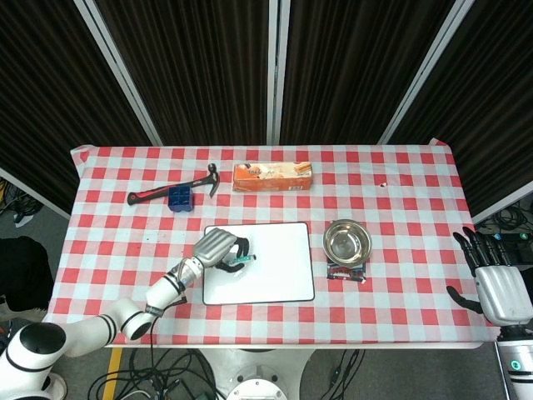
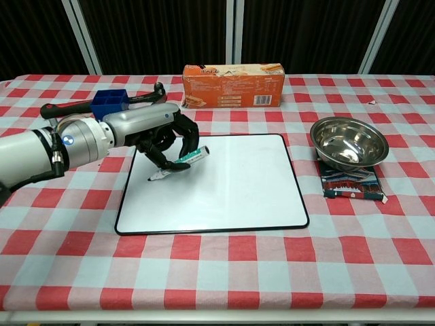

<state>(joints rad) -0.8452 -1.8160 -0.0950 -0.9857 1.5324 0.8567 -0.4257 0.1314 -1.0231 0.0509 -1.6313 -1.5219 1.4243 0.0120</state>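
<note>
1. Leftmost, beyond the whiteboard's (image 2: 212,182) far left corner, a hammer (image 2: 95,104) lies flat with a small blue block (image 2: 111,104) resting against its handle, both well apart from the board and out of the working arm's way.
2. Over the whiteboard's left part, the left hand (image 2: 153,132) holds a green marker (image 2: 182,161); its fingers (image 2: 183,136) are curled around the barrel, and the pen slants down with its dark tip at the white surface, as one holds a pen for writing. Whether the tip touches, I cannot tell.
3. Behind the whiteboard's far edge, an orange carton (image 2: 233,85) lies on its long side, near but not touching.
4. Right of the whiteboard, a steel bowl (image 2: 349,142) sits partly on a dark packet (image 2: 352,185), which keeps it slightly raised off the counter (image 2: 224,272).
5. Far right of the whiteboard, past the counter's edge, the right hand (image 1: 496,283) hangs idle, fingers spread wide and holding nothing, seen only from the head camera.
</note>
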